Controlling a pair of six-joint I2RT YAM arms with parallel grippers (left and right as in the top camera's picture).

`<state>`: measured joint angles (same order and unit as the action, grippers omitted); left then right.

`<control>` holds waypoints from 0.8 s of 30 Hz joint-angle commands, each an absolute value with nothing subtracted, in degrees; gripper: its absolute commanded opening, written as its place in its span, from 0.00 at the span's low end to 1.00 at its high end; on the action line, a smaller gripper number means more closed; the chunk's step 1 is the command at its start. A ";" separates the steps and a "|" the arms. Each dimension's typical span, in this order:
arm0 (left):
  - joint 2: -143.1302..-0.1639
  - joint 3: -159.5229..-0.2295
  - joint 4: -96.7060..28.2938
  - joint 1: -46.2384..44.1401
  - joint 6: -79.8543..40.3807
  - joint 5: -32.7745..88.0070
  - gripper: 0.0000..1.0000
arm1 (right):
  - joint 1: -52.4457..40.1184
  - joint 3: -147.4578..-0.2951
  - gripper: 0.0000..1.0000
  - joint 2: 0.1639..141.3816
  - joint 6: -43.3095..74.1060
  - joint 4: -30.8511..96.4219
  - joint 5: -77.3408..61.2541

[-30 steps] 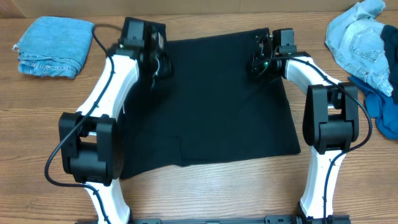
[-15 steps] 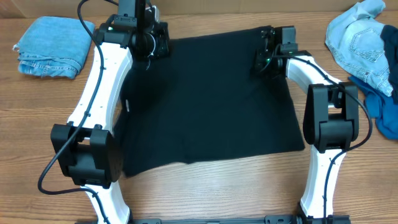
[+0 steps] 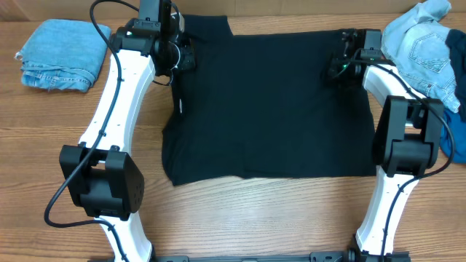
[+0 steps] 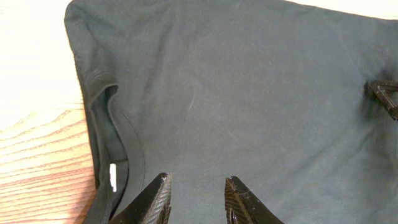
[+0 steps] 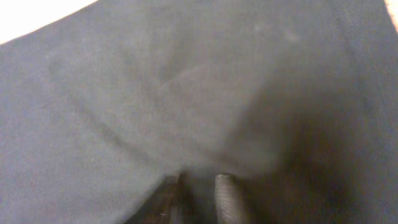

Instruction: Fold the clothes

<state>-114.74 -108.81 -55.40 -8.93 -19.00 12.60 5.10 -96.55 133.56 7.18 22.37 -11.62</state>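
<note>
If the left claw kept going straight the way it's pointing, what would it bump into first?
Most likely the black T-shirt. The left claw points at the flat cloth just ahead of its open tips, with nothing else in between. How high it is above the cloth is hard to tell.

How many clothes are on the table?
5: a black T-shirt spread in the middle, folded denim at the far left, a dark navy garment at the right edge, crumpled denim at the far right, and a royal-blue garment just below it. More may hide under those two.
</note>
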 commanded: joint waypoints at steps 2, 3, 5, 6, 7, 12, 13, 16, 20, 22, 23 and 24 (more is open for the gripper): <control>-112.66 -110.26 -56.23 -9.04 -16.64 11.35 0.33 | 4.86 -97.30 0.67 134.43 7.27 28.08 -15.84; -112.64 -110.54 -57.14 -9.04 -16.64 10.44 0.32 | 4.71 -97.95 0.70 133.40 7.27 29.28 -16.45; -112.38 -111.28 -59.07 -9.04 -16.05 7.92 0.32 | 4.34 -98.91 0.73 130.76 7.27 32.05 -16.62; -112.18 -111.87 -60.07 -9.04 -15.46 6.74 0.32 | 4.21 -99.11 0.75 129.49 7.27 33.50 -16.67; -111.81 -112.60 -61.17 -9.04 -15.07 5.69 0.31 | 4.03 -99.13 0.75 128.05 7.27 34.98 -16.71; -109.80 -115.24 -64.71 -9.04 -14.28 3.99 0.34 | 2.52 -99.13 0.79 122.32 7.22 43.05 -18.02; -109.65 -115.24 -65.19 -9.04 -14.31 3.99 0.36 | 2.07 -99.13 0.79 121.60 7.25 44.62 -18.85; -109.97 -114.91 -67.59 -9.04 -14.33 3.27 0.37 | 0.19 -99.13 0.79 120.53 7.27 49.82 -21.69; -111.13 -112.36 -71.33 -9.06 -14.33 2.63 0.36 | -3.40 -98.63 0.79 120.53 7.03 56.25 -23.00; -111.81 -110.59 -73.30 -9.04 -14.33 2.31 0.33 | -4.78 -98.63 0.79 120.53 7.05 57.49 -22.59; -111.94 -109.45 -73.69 -9.04 -14.35 2.35 0.33 | -5.34 -98.63 0.80 120.53 7.03 57.78 -22.59; -112.01 -107.53 -73.41 -9.04 -14.37 2.37 0.33 | -6.00 -98.65 0.81 120.53 7.03 58.08 -22.81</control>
<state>-110.87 -111.81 -72.97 -8.93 -15.84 3.55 -4.34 -98.76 121.56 7.27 57.74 -21.63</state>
